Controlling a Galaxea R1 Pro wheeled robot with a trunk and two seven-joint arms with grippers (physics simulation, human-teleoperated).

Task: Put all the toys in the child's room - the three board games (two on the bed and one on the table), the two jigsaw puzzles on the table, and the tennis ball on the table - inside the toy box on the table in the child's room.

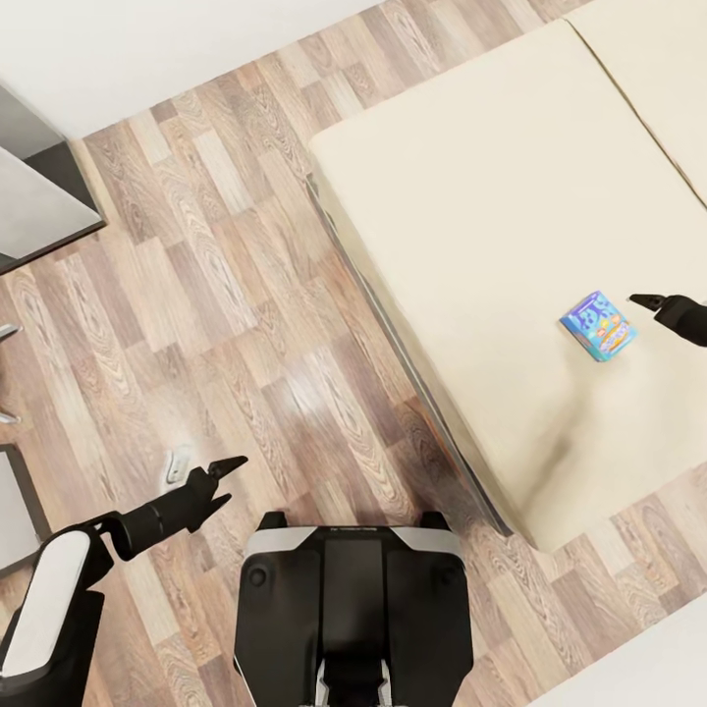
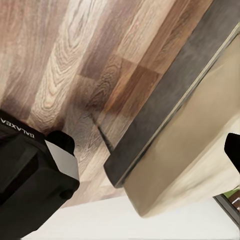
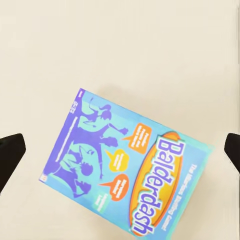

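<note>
Spread wide, the right hand is hovering above the blue "Balderdash" board game, which is lying flat on the bed. Over the wooden floor, the left hand is hanging with fingers parted.

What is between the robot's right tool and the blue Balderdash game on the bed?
Nothing that can be seen. The Balderdash game lies flat on the bare bed, and the right tool, fingers spread wide, hangs close beside it with only plain mattress between them.
</note>
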